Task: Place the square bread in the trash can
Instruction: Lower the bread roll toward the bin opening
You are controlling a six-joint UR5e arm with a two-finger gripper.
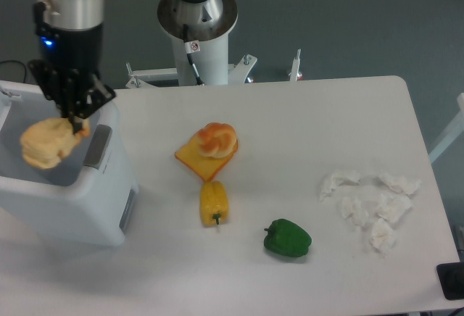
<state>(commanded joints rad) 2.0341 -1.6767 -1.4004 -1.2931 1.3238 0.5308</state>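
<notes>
Square bread (47, 143) hangs from the fingers (73, 122) over the trash can (65, 207).

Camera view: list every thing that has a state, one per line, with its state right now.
gripper: shut on the square bread, over the trash can.
square bread: held in the air above the bin's opening, not yet dropped.
trash can: upright, top open.
round bun: resting on the orange slice.
yellow pepper: lying on the table.
green pepper: lying on the table.
tissues: crumpled, scattered.
</notes>
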